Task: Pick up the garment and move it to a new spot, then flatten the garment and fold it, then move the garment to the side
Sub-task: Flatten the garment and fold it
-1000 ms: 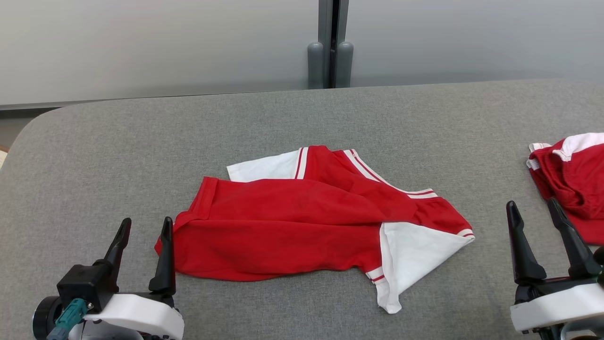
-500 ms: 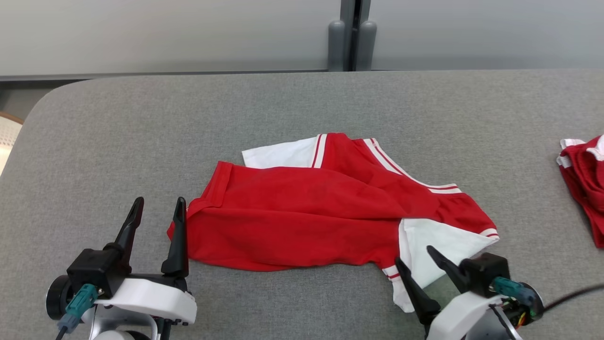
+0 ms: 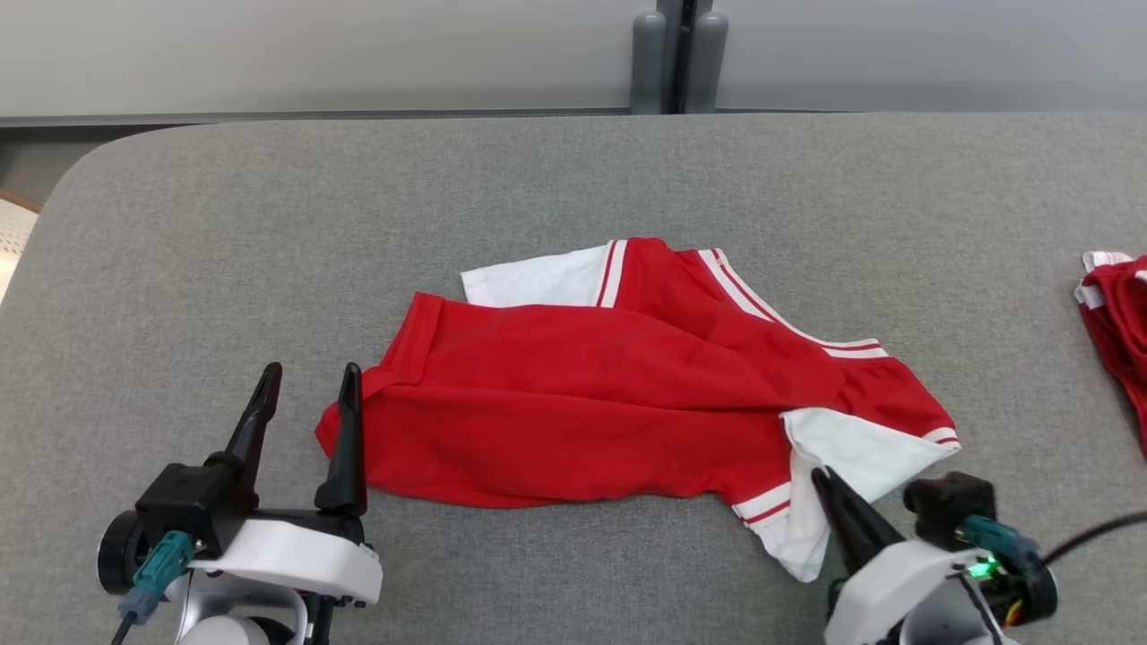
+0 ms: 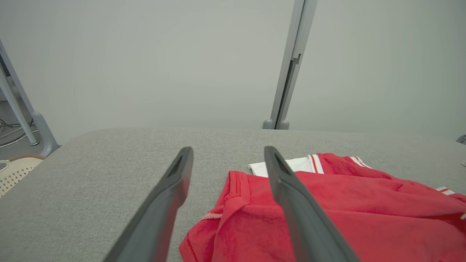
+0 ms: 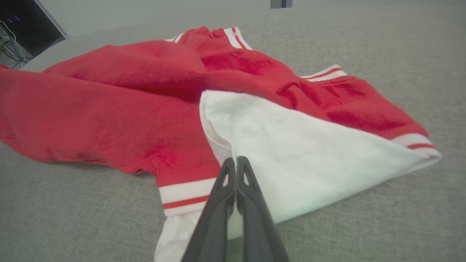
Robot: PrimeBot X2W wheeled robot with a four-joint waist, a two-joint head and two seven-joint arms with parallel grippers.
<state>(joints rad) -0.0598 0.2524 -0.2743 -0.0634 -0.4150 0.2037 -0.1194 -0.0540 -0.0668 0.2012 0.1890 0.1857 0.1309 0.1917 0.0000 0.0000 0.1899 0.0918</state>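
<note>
Right tool (image 5: 236, 160) pinched closed over garment (image 3: 582, 403); left tool (image 3: 312, 372) wide above grey padded table (image 3: 538, 179), pale wall (image 3: 269, 54) behind.

Two robot grippers, black and white

The left gripper (image 3: 311, 372) has two long, dark fingers (image 3: 345, 430) that get thin and pointy at the tips. They grow out of a black block (image 3: 184, 506) that sits on a smooth white cover (image 3: 287, 560) with round edges. A blue-green plug (image 3: 161, 557) sticks out beside a round black part (image 3: 112, 564). The right gripper (image 3: 823, 477) has the same dark fingers, white cover and blue-green plug, plus a small green light (image 3: 979, 568) and a black cable (image 3: 1093, 536).
</note>
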